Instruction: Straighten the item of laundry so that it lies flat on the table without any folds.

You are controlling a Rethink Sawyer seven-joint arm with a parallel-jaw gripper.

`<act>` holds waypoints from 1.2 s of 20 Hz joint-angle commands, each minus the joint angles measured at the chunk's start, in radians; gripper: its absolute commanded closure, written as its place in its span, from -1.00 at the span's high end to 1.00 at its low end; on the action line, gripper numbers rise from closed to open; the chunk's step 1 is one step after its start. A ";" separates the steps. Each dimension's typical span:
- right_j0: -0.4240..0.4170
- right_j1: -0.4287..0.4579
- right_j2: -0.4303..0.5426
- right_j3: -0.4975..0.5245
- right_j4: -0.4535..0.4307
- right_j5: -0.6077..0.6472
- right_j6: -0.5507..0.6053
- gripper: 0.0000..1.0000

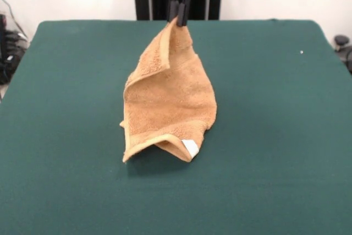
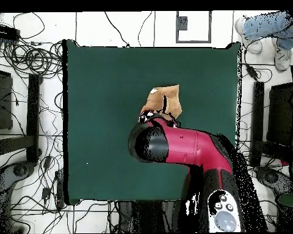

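— Starting at the near edge: what lies closest on the table [image 1: 66, 191]?

— Bare green cloth, then the towel's [image 1: 168, 105] lower hem. That hem rests on the surface a little left of the middle, curled so that a hollow shows under it. A small white tag [image 1: 190, 147] sits at the hem's near right corner.

— And above the hem?

— The towel rises like a tent, wide at the bottom and narrowing to a point at the top. A fold runs down its left side, from the peak toward the middle of the cloth, and the right side bulges outward.

— What holds the peak?

— The gripper [image 1: 180, 21], coming down from above at the far side. Its dark fingers [image 1: 182, 10] are pinched close together on the towel's top corner, so the cloth hangs from them while its bottom edge touches the table.

— Anything from straight above?

— There the red arm [image 2: 191, 149] reaches in from the bottom and covers only the peak of the towel [image 2: 164, 100]; most of the tan cloth shows past the arm's black end, near the table's [image 2: 100, 85] middle. A person's legs and shoes [image 2: 268, 33] stand beyond the table's top right corner.
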 commanded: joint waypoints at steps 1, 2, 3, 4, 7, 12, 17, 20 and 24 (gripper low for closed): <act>-0.029 0.022 0.205 0.155 0.031 0.068 -0.067 -1.00; -0.043 0.022 0.224 0.165 0.034 0.065 -0.071 -1.00; -0.058 0.022 0.243 0.175 0.036 0.063 -0.074 -1.00; -0.087 0.028 0.279 0.190 0.045 0.054 -0.082 -1.00; -0.132 0.045 0.340 0.211 0.051 0.030 -0.082 -1.00; -0.160 0.079 0.399 0.211 0.055 -0.030 -0.012 -1.00; -0.169 0.091 0.424 0.206 0.051 -0.081 0.041 -1.00; -0.176 0.090 0.431 0.216 0.050 -0.105 0.060 -1.00; -0.207 0.095 0.463 0.230 0.045 -0.127 0.052 -1.00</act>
